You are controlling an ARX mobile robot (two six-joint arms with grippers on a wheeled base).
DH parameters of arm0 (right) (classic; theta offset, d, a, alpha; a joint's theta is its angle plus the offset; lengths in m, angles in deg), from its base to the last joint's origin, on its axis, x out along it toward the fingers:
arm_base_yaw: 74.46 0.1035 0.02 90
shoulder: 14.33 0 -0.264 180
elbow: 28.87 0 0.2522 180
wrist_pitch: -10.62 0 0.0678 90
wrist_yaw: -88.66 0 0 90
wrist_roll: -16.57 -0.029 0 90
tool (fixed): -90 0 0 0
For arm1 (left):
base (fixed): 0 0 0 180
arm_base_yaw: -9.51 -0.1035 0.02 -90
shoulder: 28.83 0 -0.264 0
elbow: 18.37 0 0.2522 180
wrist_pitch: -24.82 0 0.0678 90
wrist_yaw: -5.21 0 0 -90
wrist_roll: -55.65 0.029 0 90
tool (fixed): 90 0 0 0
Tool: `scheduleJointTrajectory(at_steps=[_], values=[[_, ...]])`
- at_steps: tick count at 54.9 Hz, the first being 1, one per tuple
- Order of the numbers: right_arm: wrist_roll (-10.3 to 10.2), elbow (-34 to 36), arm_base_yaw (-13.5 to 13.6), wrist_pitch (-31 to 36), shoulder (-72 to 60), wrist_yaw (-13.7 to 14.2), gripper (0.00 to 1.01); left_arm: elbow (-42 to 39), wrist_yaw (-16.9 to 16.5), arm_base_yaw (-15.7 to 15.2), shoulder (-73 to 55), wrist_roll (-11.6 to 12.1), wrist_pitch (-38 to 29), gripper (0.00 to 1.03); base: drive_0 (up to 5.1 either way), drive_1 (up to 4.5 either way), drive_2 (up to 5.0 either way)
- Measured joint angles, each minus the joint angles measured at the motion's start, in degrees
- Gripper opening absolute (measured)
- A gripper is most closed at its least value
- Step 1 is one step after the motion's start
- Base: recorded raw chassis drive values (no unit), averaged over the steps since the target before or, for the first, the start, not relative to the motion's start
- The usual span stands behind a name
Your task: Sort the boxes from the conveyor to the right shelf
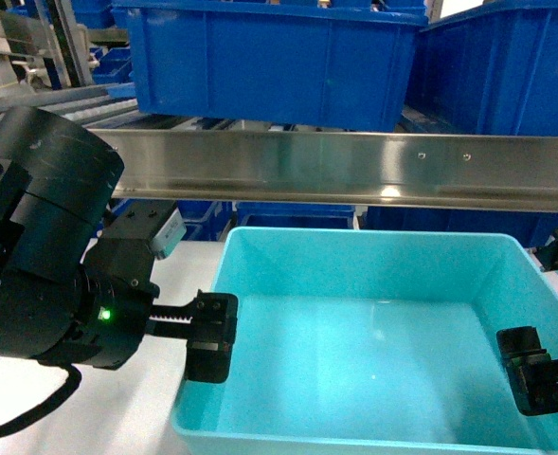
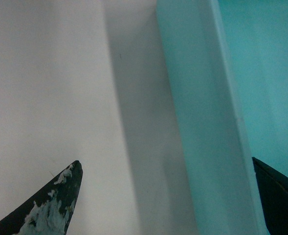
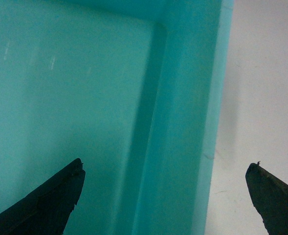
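Note:
A light turquoise box (image 1: 373, 341) with no lid sits on the pale conveyor belt (image 1: 117, 422), just in front of the long steel side rail (image 1: 354, 171). My left gripper (image 1: 198, 334) is open astride the box's left wall (image 2: 202, 122): one fingertip (image 2: 55, 203) is outside over the belt and the other (image 2: 280, 196) is inside. My right gripper (image 1: 553, 374) is open astride the right wall (image 3: 183, 147), with one fingertip (image 3: 46, 203) inside and one (image 3: 276, 200) outside. The box is empty. The right shelf is out of view.
Large dark blue bins (image 1: 269, 57) stand behind the rail, another (image 1: 506, 66) at the back right. A steel frame with rails (image 1: 32, 66) rises at the top left. My left arm's black body (image 1: 42, 246) fills the left side.

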Motion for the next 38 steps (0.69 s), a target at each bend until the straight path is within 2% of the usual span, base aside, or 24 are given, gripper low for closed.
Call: scheduleJointTrajectory(at_steps=[11,17,23,28,33,38], values=[[0.26,-0.13,0.0,2.14,-1.2,0.2,0.98,-0.15,0.55,1.66,-1.42,-2.12,0.35,0.98,0.0,0.0,0.0],[0.46,-0.39,0.0,2.4,-1.57,0.39,0.95,-0.15,0.94,2.03,-1.79,-2.73,0.28,0.84,0.0,0.0,0.0],[0.68,-0.94,0.0,2.56,-2.01,0.63,0.71,-0.15,1.55,2.01,-2.45,-3.28,0.39,0.6,0.0,0.0,0.0],[1.05,-0.94,0.02,2.89,-2.21,0.66,0.6,-0.15,0.96,2.05,-2.64,-4.37,-0.09,0.5,0.0,0.0,0.0],[1.31,-0.94,0.04,2.95,-2.25,0.61,0.4,-0.13,0.57,2.86,-2.64,-5.42,-0.42,0.3,0.0,0.0,0.0],[1.4,-0.96,0.02,3.15,-2.36,0.59,0.25,-0.11,0.28,3.41,-2.69,-6.19,-0.7,0.16,0.0,0.0,0.0]])
